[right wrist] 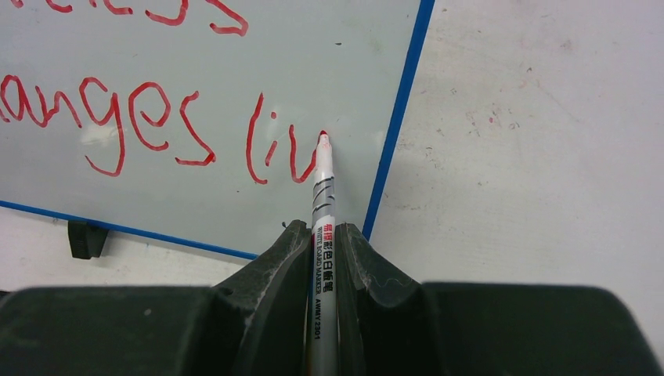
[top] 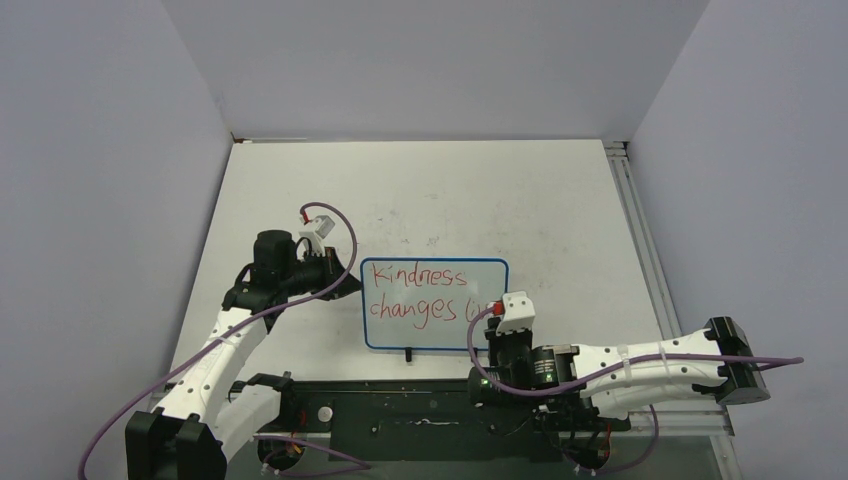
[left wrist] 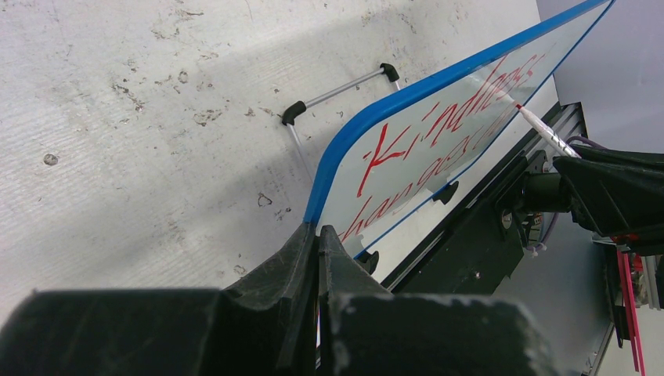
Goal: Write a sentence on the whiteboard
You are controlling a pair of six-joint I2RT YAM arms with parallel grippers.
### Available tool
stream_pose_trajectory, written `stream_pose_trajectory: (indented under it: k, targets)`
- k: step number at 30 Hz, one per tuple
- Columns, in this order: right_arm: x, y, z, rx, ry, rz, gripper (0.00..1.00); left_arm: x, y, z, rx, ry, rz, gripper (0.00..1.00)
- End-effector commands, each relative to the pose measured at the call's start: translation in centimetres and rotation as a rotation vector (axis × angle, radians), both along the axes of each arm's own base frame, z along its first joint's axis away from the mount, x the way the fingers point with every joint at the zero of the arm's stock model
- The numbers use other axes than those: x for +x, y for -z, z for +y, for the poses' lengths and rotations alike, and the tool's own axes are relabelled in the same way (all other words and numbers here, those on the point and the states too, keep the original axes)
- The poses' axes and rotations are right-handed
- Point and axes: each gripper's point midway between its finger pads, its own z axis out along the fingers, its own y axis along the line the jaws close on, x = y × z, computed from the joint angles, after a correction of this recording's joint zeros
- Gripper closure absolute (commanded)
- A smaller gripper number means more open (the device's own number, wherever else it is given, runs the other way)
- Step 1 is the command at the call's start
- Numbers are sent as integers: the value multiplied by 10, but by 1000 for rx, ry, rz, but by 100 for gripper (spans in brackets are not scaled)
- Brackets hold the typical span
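Writing in red crosses the whiteboard [top: 435, 335], which from above we see propped on the counter [top: 560, 210] between both arms. At the left wrist, our left hand [left wrist: 319, 235] is clenched beside the board's blue edge. At the right wrist, our right hand [right wrist: 322, 235] grasps a marker [right wrist: 322, 188], its red tip at the board beside the last stroke.

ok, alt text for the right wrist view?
The right gripper is shut on a white marker with a red tip, pointed at the small blue-framed white board just after red handwritten letters "anges liv". Scuffed white tabletop lies to the right of the board; a black clip sits on its lower edge.
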Motion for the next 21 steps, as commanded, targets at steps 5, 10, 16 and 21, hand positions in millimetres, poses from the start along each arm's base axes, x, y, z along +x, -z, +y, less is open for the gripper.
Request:
stream_pose_trajectory:
  k: [5,10,16,21]
  targets:
    - [1,-24,7,44,-36,-58,95,8,-23,-5,-24,20,-77,100]
    - [-6,-20,5,57,-52,-38,95,8,-23,-5,-25,21,-76,100]
    - [-10,-8,-2,32,-29,-7,95,8,-23,-5,-26,23,-76,100]
    - [-10,-5,-2,29,-30,0,95,8,-23,-5,-26,23,-78,100]
